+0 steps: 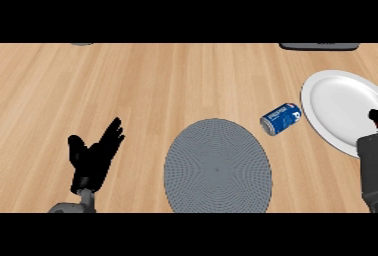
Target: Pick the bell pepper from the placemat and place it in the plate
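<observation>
The grey round placemat [217,167] lies at the lower middle of the wooden counter with nothing on it. Only a sliver of the red bell pepper shows by my right hand at the right edge of the head view. The white plate [336,107] sits at the right edge, partly cut off, and its visible part is bare. My right forearm rises along the right edge, and only a small black part of the right hand [373,116] shows over the plate's right side; the remainder is out of frame. My left hand [92,157] rests open at the lower left, fingers up, apart from the placemat.
A blue soda can [281,119] lies on its side between the placemat and the plate, close to the plate's left rim. A dark flat object [319,46] sits at the far right edge of the counter, and a small grey thing [81,44] at the far left.
</observation>
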Controlling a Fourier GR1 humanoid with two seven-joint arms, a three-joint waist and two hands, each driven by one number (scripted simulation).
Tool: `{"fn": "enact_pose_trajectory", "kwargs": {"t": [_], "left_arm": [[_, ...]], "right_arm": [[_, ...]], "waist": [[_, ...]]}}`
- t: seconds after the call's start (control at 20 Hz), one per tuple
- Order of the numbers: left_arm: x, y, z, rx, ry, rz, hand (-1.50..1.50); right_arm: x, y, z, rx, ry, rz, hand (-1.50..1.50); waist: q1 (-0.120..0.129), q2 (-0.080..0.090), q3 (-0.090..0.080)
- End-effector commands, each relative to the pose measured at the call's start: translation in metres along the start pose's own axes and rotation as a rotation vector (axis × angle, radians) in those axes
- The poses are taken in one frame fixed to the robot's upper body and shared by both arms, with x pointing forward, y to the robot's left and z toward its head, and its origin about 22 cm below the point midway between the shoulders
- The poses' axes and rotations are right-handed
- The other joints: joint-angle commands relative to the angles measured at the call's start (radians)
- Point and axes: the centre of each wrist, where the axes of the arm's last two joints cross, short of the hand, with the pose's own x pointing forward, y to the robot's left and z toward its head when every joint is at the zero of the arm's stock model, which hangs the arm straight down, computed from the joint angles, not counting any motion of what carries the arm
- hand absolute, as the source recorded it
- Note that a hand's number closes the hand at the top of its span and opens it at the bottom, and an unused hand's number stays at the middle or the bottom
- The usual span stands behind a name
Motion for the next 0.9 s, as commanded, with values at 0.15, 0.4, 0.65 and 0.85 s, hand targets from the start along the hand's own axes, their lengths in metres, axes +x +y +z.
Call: {"fn": "enact_pose_trajectory", "kwargs": {"t": [0.15,0.4,0.65,0.85], "left_arm": [[0.000,0.000,-0.005,-0.001,0.020,-0.002,0.00],[-0.027,0.019,0.022,0.038,0.047,0.020,0.00],[-0.025,0.000,0.010,0.032,0.037,0.021,0.00],[-0.009,0.010,0.009,0.038,0.040,0.007,0.00]], "right_arm": [[0.012,-0.001,0.016,-0.157,0.043,-0.284,-1.50],[-0.007,-0.015,0.053,-0.084,0.067,-0.376,-1.50],[-0.034,-0.042,0.105,0.072,0.049,-0.454,-1.50],[-0.042,-0.067,0.108,0.159,-0.010,-0.470,-1.50]], "waist": [[-0.006,-0.001,-0.004],[-0.026,-0.017,-0.006],[-0.035,-0.016,-0.007],[-0.032,-0.016,-0.008]]}}
